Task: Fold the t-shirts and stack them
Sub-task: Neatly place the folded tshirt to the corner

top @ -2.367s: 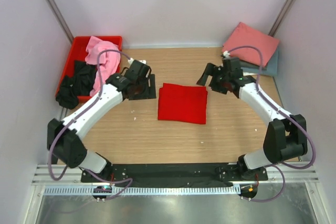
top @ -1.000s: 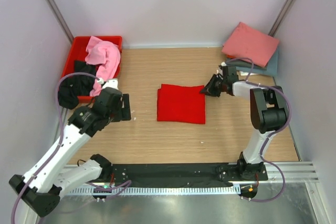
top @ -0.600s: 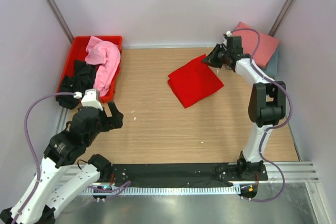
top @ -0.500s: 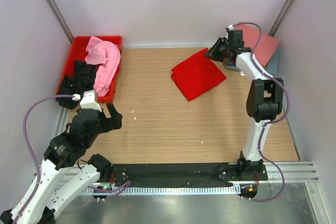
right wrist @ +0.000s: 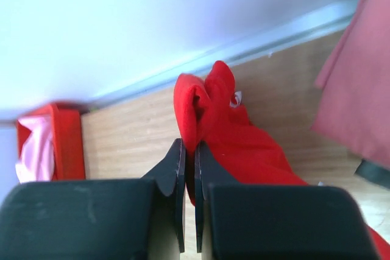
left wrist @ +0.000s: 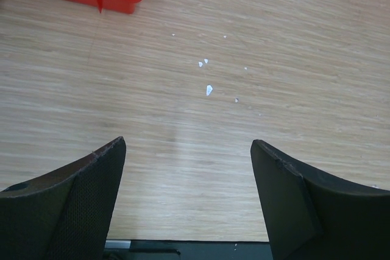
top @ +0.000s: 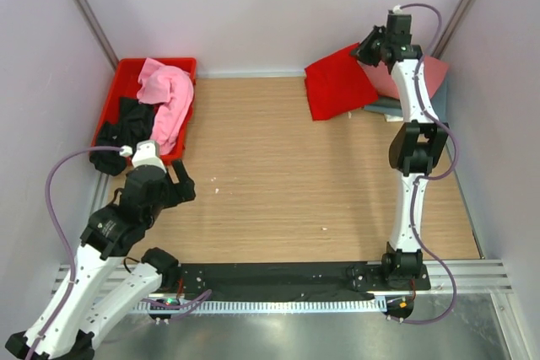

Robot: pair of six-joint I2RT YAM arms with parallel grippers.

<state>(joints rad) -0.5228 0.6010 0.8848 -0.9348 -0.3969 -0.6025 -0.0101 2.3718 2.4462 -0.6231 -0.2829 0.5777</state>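
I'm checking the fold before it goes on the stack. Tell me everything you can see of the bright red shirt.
The bright red shirt is plain soft cloth, folded into a rough rectangle. The right tool is shut on a bunched edge, holding that side up near the far right corner of the table. The rest slopes down, overlapping the salmon pink shirt in the top view. Whether its low edge touches the table is unclear.

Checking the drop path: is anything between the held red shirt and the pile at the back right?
Nothing visible. The right gripper holds the red t-shirt beside the salmon pink t-shirt it goes onto; what shows of that is bare.
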